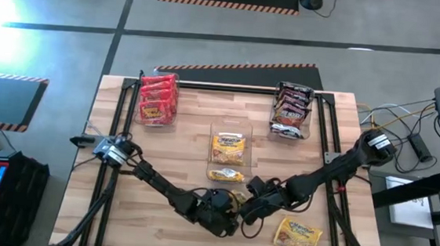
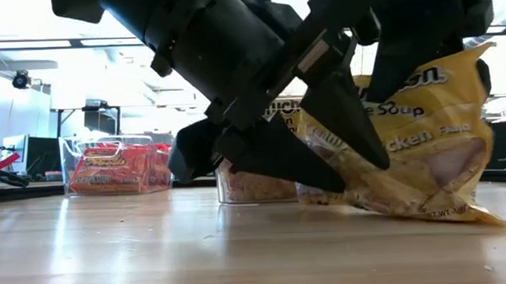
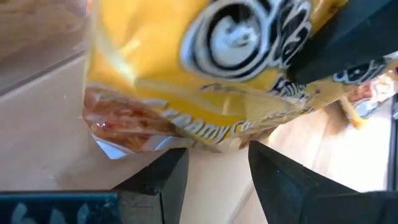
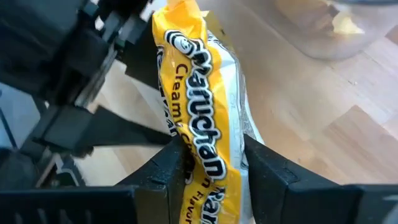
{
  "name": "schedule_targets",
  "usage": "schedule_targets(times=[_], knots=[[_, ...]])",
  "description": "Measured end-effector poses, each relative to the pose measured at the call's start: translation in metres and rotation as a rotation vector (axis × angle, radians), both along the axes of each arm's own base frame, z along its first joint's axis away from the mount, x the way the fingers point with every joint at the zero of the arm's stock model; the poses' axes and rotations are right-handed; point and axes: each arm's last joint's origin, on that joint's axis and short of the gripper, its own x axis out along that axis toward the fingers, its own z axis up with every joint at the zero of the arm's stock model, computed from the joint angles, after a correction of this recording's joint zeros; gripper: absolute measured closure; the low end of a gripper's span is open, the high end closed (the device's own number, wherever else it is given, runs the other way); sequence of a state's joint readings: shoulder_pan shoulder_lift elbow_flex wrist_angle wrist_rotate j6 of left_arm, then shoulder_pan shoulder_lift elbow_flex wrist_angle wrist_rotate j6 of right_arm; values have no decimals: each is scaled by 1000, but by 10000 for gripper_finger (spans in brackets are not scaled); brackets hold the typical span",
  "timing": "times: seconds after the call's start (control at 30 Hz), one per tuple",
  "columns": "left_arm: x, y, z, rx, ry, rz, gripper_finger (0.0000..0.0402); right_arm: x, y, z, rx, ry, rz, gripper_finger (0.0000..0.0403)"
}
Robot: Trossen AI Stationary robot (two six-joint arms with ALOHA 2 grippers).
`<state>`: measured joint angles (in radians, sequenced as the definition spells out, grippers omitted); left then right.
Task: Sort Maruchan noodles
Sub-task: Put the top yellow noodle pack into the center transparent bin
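Both arms are meeting at the near middle of the wooden table (image 1: 181, 112), working on one crinkly yellow plastic Maruchan noodle packet (image 4: 199, 118) that is standing on edge between them. The right hand (image 4: 208, 163) is straddling the packet's upper part, one dark finger on each face and pressing against the wrapper, so it appears to be closing a grasp on it; whether it is fully clenched cannot be told. The left hand (image 3: 217, 171) is sitting just under the same packet's corner with its fingers parted and a gap showing between them; it looks released, or at most steadying the packet from below.

The step in hand appears to be a handover or regrasp of this yellow packet, ahead of dropping it into the clear plastic bin (image 1: 228, 143) at the table's middle, which is already holding yellow packets. A clear bin of red packets (image 1: 157, 98) is standing at the far left and a clear bin of dark packets (image 1: 292, 109) at the far right. Another yellow packet (image 1: 298, 235) is lying loose on the table near the right front edge.

The next move is probably calling for the right hand to open its fingers.
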<state>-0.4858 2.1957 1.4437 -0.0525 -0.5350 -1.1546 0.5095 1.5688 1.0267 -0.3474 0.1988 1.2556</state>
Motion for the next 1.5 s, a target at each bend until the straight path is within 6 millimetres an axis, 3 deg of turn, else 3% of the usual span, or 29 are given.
schedule_targets(times=[0.37, 0.83, 1.03, 1.23, 1.5], knots=[[-8, -12, 7, -2, -45, 57, 249, -20, -8, 22, -29, 77, 51, 282], [-13, -15, 7, -23, -26, 90, 249, -39, -14, 63, 64, -13, 136, 284], [-13, -15, 6, -24, -23, 88, 249, -38, -15, 52, -7, 49, 160, 276], [-13, -15, 7, -23, -25, 85, 249, -31, -9, 40, 30, 102, 211, 245], [-13, -15, 7, -22, -22, 77, 249, -27, -7, 45, 21, 80, 231, 191]])
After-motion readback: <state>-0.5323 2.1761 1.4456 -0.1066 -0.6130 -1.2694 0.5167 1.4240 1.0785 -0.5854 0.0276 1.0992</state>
